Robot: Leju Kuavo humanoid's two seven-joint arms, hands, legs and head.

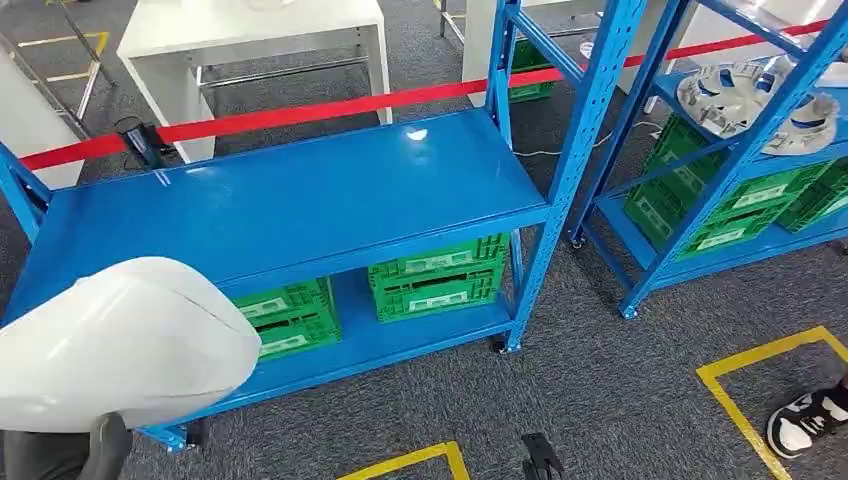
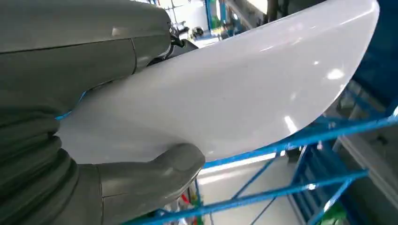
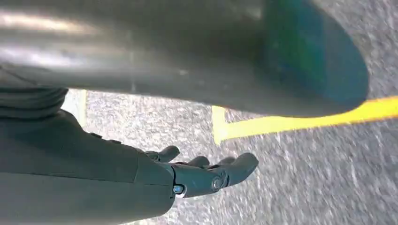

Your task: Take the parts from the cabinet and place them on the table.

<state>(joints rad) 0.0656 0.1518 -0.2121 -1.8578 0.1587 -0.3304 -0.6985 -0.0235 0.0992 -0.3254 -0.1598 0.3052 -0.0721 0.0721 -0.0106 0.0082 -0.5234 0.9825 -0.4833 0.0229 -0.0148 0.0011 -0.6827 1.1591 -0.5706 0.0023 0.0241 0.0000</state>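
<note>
In the left hand (image 2: 94, 140) there's the big white part (image 1: 120, 340), a smooth curved shell, and the hand is clamped on it: in the left wrist view the thick thumb (image 2: 159, 168) presses one face while the rest of the hand backs the other side. So the part is already off the cabinet and up in the air, low on the robot's left side in the head view, its long axis running away from the hand, out over the near edge of the blue shelf (image 1: 290, 200). Just beyond the part that shelf lies bare and glossy, with green crates (image 1: 435, 278) on the level below. Well beyond it, past a red tape (image 1: 330, 105), stands a white bench (image 1: 250, 30), and my guess is that's the drop spot, so the carry has to go forward and away from the hand. The right hand (image 3: 206, 173) hangs down by the floor, fingers apart and holding nothing, near a yellow floor line (image 3: 291, 122). It's way further from the part, so this looks like a left-arm job. Second rack (image 1: 740, 160) off to the right has more pale round parts (image 1: 745, 100).
</note>
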